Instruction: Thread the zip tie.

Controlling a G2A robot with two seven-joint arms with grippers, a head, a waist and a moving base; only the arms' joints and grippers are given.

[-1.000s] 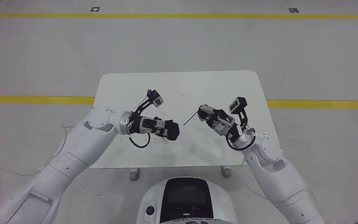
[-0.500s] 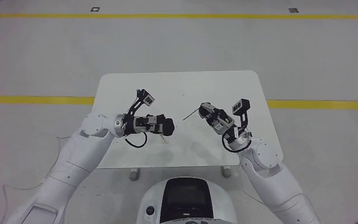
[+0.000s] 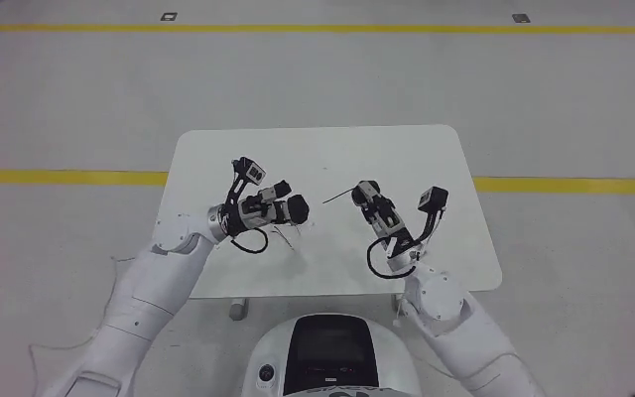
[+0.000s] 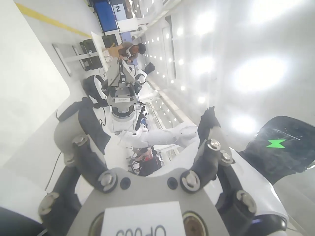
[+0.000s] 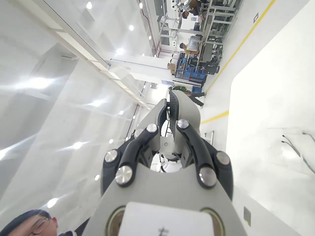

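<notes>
White desk [image 3: 397, 149] with rounded corners carries both arms over its middle, and grey floor with yellow lines [image 3: 298, 28] lies around it. On the left side, the left hand [image 3: 296, 208] is held above the desk and points right toward the other arm. Its wrist view shows its two dark-padded fingers [image 4: 82, 124] spread wide with nothing between them, and the other arm's hand faces it farther off in the gap.

On the right side, the right hand [image 3: 359, 192] points mostly away and slightly left. Its fingers [image 5: 176, 109] are pressed narrowly together, pinching one end of the zip tie [image 3: 339, 195]. The zip tie is a thin dark strip that sticks out from those fingertips toward the left and slightly nearer. Its free tip hangs in the open space between the two hands, apart from the left hand and above the desk surface.

A few thin strands [image 5: 292, 146] with dark ends lie on the desk in the right wrist view; what they are cannot be told.
</notes>
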